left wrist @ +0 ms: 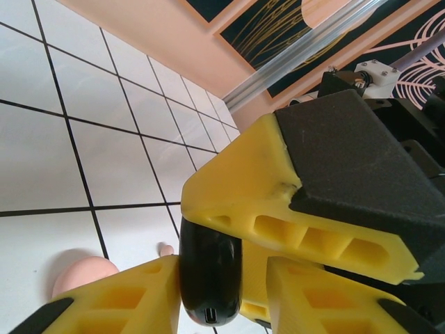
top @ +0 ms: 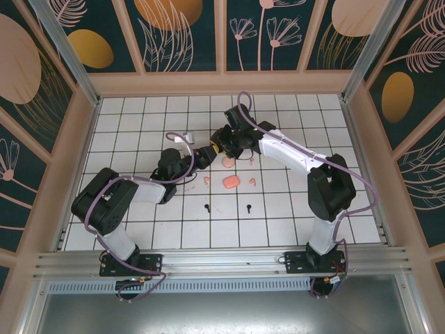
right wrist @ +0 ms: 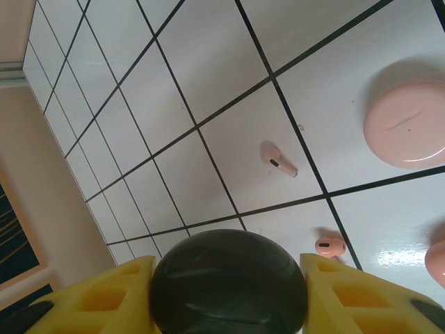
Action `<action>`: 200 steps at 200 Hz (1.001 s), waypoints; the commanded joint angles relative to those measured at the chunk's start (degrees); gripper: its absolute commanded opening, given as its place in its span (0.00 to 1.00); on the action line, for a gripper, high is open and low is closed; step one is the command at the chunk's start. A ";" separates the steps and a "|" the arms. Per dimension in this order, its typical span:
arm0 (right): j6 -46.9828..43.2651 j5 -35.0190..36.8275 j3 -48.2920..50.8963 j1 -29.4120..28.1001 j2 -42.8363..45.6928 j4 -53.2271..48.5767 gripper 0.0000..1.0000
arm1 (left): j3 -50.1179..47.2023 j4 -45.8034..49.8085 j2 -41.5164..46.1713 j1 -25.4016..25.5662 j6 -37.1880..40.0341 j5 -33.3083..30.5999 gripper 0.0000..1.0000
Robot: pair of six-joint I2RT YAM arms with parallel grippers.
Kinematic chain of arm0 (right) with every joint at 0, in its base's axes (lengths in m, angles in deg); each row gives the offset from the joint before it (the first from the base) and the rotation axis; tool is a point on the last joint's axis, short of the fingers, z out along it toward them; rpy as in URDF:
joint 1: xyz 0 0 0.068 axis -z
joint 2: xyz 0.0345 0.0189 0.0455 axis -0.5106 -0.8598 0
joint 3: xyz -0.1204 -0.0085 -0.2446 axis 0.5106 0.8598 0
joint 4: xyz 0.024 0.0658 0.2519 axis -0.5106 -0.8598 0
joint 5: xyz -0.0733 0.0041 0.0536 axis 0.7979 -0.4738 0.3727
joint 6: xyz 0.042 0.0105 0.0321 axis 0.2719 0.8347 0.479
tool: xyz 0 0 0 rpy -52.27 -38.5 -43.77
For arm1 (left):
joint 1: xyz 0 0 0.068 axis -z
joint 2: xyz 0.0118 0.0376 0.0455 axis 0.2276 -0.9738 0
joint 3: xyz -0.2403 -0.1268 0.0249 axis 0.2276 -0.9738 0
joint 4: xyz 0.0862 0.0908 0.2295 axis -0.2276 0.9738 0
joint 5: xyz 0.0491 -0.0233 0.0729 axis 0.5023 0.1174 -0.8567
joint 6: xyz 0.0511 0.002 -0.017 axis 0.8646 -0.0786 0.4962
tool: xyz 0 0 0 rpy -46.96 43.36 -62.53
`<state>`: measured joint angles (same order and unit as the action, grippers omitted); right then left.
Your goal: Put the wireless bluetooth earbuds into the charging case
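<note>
A black charging case (top: 218, 148) hangs above the tiles between both grippers. My right gripper (right wrist: 229, 278) is shut on the black case (right wrist: 229, 285) across its width. My left gripper (left wrist: 222, 278) straddles the same case (left wrist: 211, 278), port end toward the camera. One of its fingers (left wrist: 132, 299) touches the case, and a gap remains at the other finger (left wrist: 320, 299). On the floor lie two black earbuds (top: 207, 207) (top: 247, 207), two coral earbuds (top: 206, 180) (top: 253, 182) and two pale pink earbuds (right wrist: 279, 159).
A closed pale pink case (top: 228, 162) and a coral case (top: 231, 182) rest on the tiles just below the grippers. Peach walls (top: 222, 83) ring the white tiled floor. The right gripper's finger (left wrist: 278, 202) crowds close over the left one.
</note>
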<state>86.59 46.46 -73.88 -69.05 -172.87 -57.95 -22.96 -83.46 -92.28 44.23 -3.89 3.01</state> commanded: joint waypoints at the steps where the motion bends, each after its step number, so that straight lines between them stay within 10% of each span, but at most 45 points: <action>1: 0.40 -0.54 -1.45 -0.71 0.88 0.65 0.36 | 1.65 -4.05 -1.32 0.39 -0.42 1.43 0.33; 109: 0.70 -1.07 0.24 -1.12 2.41 1.60 0.37 | 2.41 -4.74 -2.25 1.10 -0.84 0.90 0.13; 145: 0.28 -0.50 -0.47 0.48 3.43 1.61 0.70 | 2.34 -5.00 -1.99 1.27 -1.62 0.90 0.00; 200: -8.93 2.70 2.78 6.18 11.73 2.94 0.75 | 2.19 1.10 1.89 1.27 -0.99 2.48 0.00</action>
<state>84.12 47.31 -73.62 -65.03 -168.08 -57.51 -21.89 -84.42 -93.72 45.36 -5.14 3.43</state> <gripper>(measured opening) 0.751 0.184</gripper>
